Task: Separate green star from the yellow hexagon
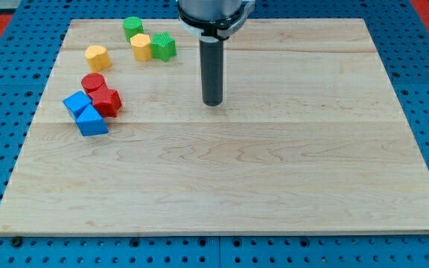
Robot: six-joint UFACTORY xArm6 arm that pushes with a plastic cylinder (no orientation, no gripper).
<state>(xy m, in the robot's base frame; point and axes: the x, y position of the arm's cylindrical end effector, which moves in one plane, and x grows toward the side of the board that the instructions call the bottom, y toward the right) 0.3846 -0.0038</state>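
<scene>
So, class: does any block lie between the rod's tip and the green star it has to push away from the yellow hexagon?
Nothing visible does. My tip stands toward the view's right and bottom of the green star, with bare board between them. The yellow hexagon touches the star's far side, toward the view's left.

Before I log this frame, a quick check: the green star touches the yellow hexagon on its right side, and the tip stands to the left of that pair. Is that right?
Not quite. In the camera view my tip stands to the right of the pair and lower in the view, apart from both. The rest holds: the green star touches the yellow hexagon on its right side.
</scene>
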